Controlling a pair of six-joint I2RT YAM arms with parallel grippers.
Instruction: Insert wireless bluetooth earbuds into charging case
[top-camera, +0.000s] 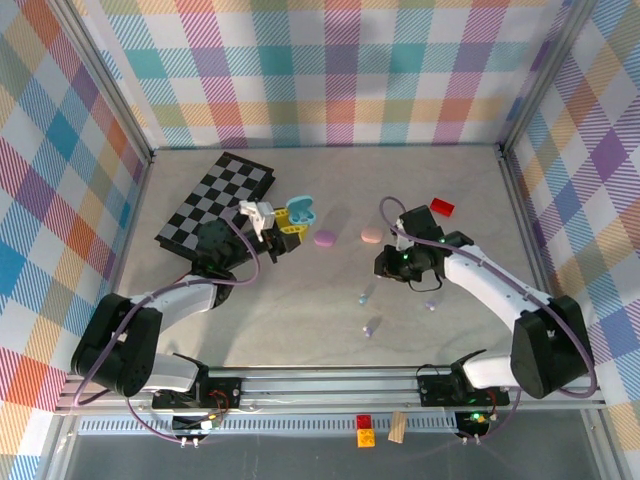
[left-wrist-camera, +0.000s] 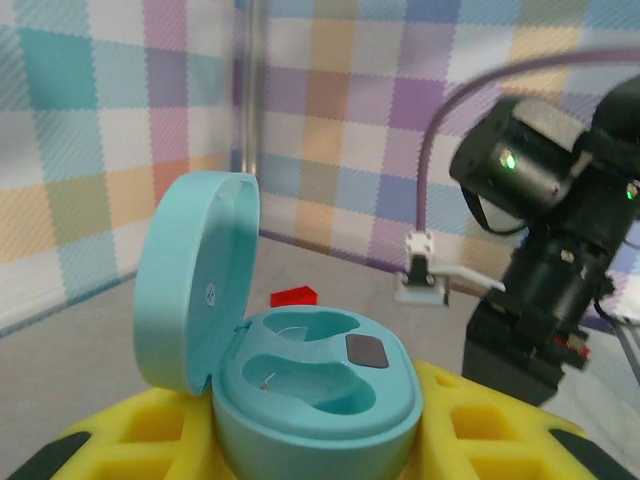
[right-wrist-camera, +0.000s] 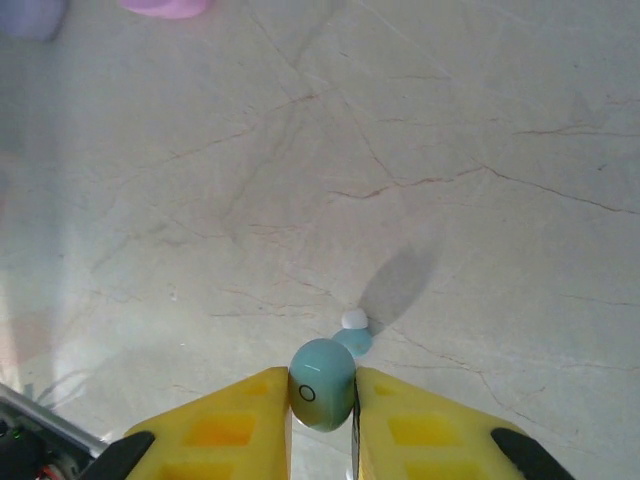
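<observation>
- Clearly, right gripper (right-wrist-camera: 322, 395) pinches a pale blue earbud (right-wrist-camera: 321, 383), another with a white tip on the table just beyond it.
- Left gripper (left-wrist-camera: 312, 435) clamps the open teal case (left-wrist-camera: 330, 395), lid upright.

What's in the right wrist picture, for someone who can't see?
The right gripper pinches a tiny light blue earbud between yellow fingers, over a pale table. A pink shape and a lavender shape peek in at the top.
</observation>
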